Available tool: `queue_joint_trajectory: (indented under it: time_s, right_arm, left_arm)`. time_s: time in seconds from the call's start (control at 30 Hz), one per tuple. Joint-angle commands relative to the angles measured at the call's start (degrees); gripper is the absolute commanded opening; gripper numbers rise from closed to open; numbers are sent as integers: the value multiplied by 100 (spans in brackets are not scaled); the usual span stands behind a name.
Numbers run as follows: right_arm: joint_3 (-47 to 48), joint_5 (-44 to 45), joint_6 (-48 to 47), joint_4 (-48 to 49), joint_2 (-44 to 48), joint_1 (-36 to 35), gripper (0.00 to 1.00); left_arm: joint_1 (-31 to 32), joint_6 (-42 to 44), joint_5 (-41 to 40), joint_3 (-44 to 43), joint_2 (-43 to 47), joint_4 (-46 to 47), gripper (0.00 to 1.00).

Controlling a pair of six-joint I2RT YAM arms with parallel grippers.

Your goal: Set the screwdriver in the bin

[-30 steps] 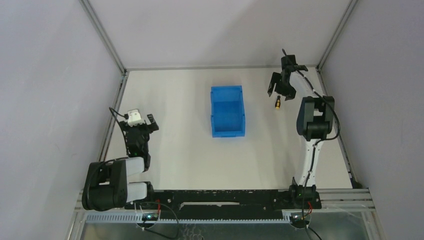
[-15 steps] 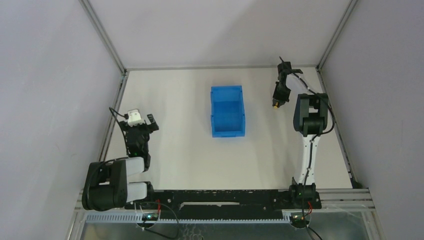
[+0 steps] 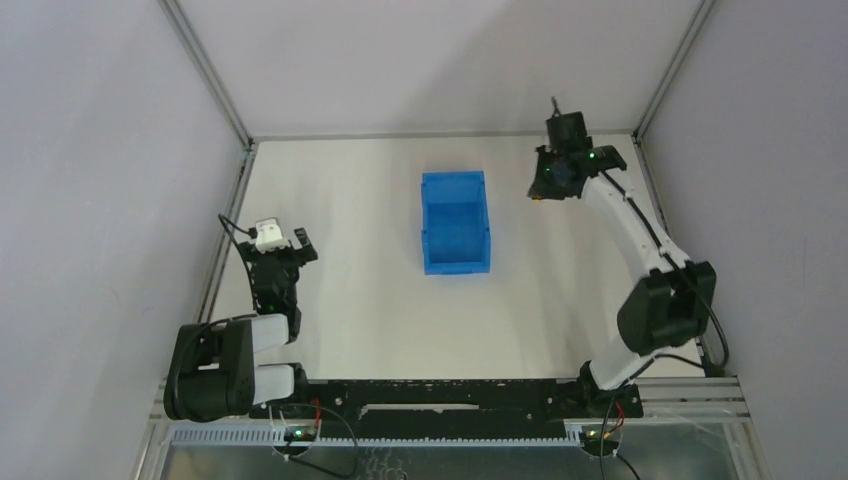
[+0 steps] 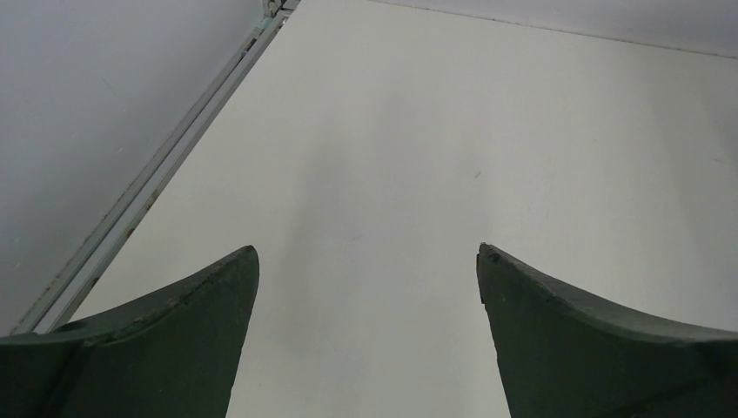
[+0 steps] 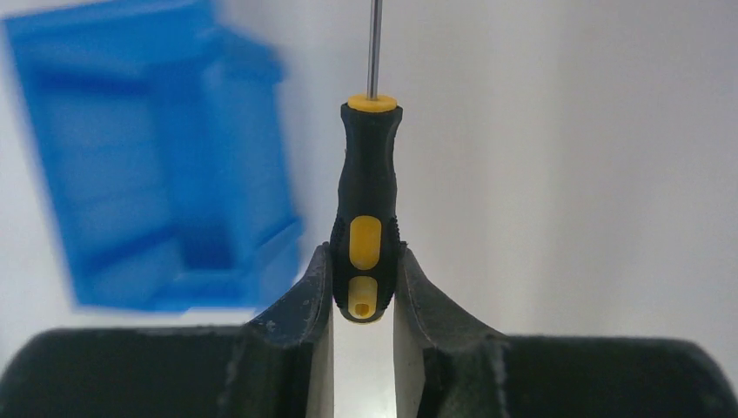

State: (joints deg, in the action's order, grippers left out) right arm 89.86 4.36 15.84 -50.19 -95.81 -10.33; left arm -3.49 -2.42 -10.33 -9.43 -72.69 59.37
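The broad white tabletop (image 3: 350, 300) fills the floor of the grey-walled enclosure, with metal rails along its edges. Over it, the right black-and-white robot arm (image 3: 640, 240) is stretched out long toward the far right corner, while the left black-and-white robot arm (image 3: 235, 350) sits folded up low by the left rail.

The blue rectangular open-top plastic bin (image 3: 455, 222) stands on the table about midway across, its long side running away from the arms. I can see nothing inside it from above. In the right wrist view it shows only as a blurred blue shape off to the left.

The right gripper (image 3: 548, 180) hangs to the right of the bin's far end, apart from it and not over its opening. Its two dark fingers (image 5: 296, 305) are pressed in against the butt end of the small screwdriver with the black and yellow-orange handle (image 5: 366, 200), one on each side. The handle stands out beyond the fingertips and the thin metal shaft runs straight on, out of the top of that view. I cannot tell how far off the table it hangs.

The left gripper (image 4: 367, 252) has its dark fingers spread wide, with only bare table between them.
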Motion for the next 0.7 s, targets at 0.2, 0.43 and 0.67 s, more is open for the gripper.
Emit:
queue_joint_trajectory:
  time_s: [0.2, 0.43, 0.67]
  right_arm:
    - [-122, -72, 586, 367, 404, -2232, 9]
    - [134, 488, 1072, 561, -638, -2796, 9]
    - [337, 816, 1458, 741, -1700, -3024, 18]
  left_arm:
    - [32, 110, -47, -150, 48, 162, 100]
    - [32, 110, -44, -150, 44, 162, 100]
    - [30, 110, -41, -150, 46, 158, 100]
